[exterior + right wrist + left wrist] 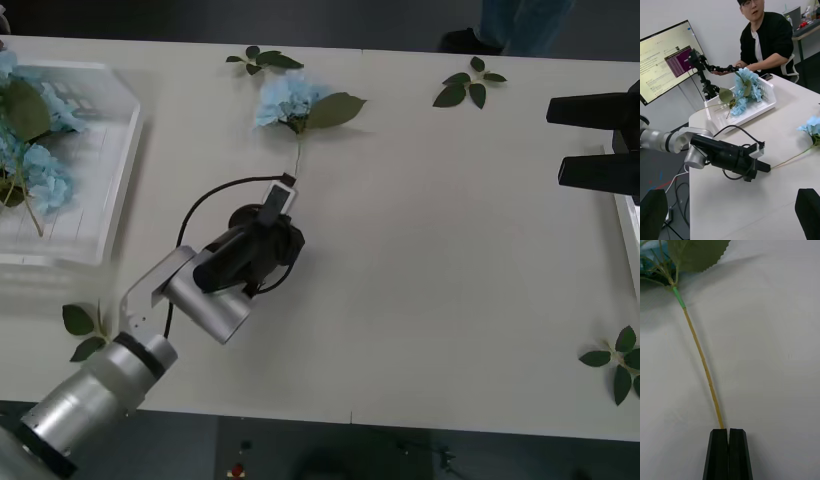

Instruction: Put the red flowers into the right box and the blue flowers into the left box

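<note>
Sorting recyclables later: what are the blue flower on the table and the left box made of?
Blue flower: apparently fabric petals, matte and frayed; the stem looks like tan wrapped wire. Left box: seemingly translucent white plastic, slightly glossy, with a moulded grid floor.

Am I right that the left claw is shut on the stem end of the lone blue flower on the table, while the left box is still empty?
Not quite. The left box is not empty: the front view shows blue flowers already lying in it. The rest holds: the left claw is shut on the stem end of the lone blue flower on the table.
</note>
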Robot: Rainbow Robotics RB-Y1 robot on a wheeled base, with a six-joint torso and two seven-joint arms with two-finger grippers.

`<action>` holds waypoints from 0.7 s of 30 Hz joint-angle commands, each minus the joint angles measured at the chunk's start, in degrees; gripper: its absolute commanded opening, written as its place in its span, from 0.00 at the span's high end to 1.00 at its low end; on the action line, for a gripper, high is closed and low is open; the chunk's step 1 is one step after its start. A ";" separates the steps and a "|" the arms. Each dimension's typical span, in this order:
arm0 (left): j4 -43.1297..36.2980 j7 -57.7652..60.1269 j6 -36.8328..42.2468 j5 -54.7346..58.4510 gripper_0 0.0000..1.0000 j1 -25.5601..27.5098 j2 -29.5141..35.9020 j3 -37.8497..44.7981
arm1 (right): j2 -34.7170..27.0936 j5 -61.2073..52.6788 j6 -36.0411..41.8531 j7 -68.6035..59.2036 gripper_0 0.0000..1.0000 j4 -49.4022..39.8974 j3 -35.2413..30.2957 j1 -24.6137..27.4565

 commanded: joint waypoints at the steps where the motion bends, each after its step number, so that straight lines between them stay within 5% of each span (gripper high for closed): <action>1: -4.97 1.71 0.80 0.78 1.00 8.38 5.77 -0.88 | -0.49 -0.42 -0.16 1.54 0.00 -0.62 -0.56 -0.37; 17: -29.67 3.03 0.80 7.55 1.00 29.65 19.74 1.32 | -0.49 -0.42 -0.16 1.54 0.00 -0.62 -0.56 -0.37; 18: -30.81 3.03 0.98 8.34 0.94 29.83 20.09 1.67 | -0.49 -0.42 -0.16 1.54 0.00 -0.62 -0.56 -0.37; 21: -35.82 3.03 5.81 11.60 0.29 29.83 20.18 4.04 | -0.49 -0.42 -0.16 1.54 0.00 -0.62 -0.56 -0.37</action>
